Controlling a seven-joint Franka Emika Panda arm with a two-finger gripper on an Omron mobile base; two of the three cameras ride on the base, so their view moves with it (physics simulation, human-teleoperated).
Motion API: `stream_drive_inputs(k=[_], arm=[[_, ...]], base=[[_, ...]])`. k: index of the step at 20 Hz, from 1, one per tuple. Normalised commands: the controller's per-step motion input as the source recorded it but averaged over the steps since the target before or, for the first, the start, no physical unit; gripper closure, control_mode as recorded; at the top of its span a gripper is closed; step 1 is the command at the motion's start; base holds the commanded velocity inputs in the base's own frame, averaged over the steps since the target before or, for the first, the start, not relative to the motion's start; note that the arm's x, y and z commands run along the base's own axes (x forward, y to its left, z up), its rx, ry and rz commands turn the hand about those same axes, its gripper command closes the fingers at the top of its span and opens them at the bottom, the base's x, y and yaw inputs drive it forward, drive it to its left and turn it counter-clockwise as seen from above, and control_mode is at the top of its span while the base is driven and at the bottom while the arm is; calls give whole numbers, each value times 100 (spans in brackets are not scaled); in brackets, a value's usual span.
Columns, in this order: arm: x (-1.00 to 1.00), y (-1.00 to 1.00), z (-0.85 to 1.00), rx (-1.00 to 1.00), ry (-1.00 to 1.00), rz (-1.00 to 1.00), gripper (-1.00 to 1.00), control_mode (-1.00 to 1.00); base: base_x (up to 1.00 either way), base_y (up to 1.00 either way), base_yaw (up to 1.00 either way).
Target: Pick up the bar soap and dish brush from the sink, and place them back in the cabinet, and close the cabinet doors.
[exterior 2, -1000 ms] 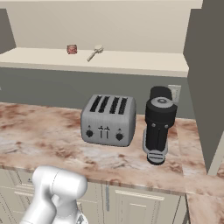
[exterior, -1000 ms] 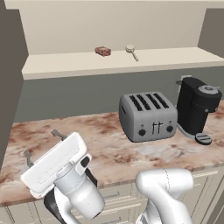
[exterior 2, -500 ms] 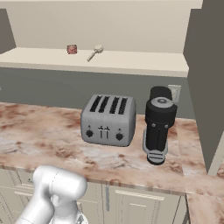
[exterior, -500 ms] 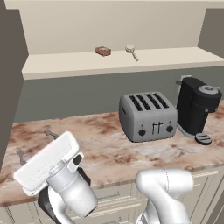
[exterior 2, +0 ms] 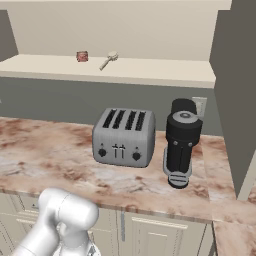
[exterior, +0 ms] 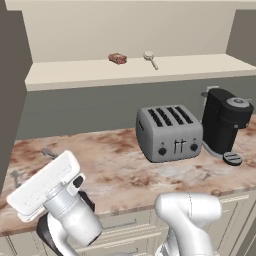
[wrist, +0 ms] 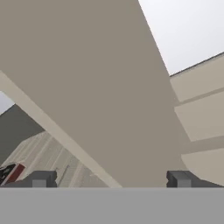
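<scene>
The bar soap [exterior: 117, 58] [exterior 2: 82, 56], a small reddish-brown block, lies on the beige shelf of the open cabinet [exterior: 200, 67] [exterior 2: 165, 75]. The dish brush [exterior: 149, 57] [exterior 2: 109, 59] lies just right of it, cream head toward the back. Both cabinet doors stand open, one at the left edge [exterior: 10, 90] and one at the right [exterior 2: 234, 85]. The arm's white hand [exterior: 44, 187] hangs low at the front left, above the counter edge. My gripper [wrist: 111, 179] is open with nothing between its fingertips, facing a broad beige-grey panel. The sink is out of view.
A silver four-slot toaster [exterior: 169, 132] [exterior 2: 124, 136] and a black coffee machine [exterior: 226, 125] [exterior 2: 181, 141] stand on the marble counter [exterior: 115, 170] under the shelf. Cream drawers [exterior 2: 150, 232] run below the counter. A small red and dark thing [wrist: 11, 172] shows at the hand view's lower left.
The hand has swung further left in the left base view. The soap and brush have not moved on the shelf.
</scene>
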Motion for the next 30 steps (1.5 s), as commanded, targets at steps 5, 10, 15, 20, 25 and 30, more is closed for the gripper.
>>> stream_drive_inputs(k=[5, 10, 15, 20, 25, 30], arm=[[20, 17, -15, 0, 1, 3, -100, -100], [25, 22, -18, 0, 0, 6, -100, -100], [24, 29, -12, 0, 0, 8, -100, -100], [18, 18, 0, 0, 0, 6, -100, -100], [15, 11, 1, 0, -2, 5, -100, -100], [14, 4, 5, 1, -3, 3, -100, -100]], base=[[0, 0, 0], [0, 0, 0], [0, 0, 0], [0, 0, 0], [0, 0, 0], [0, 0, 0]])
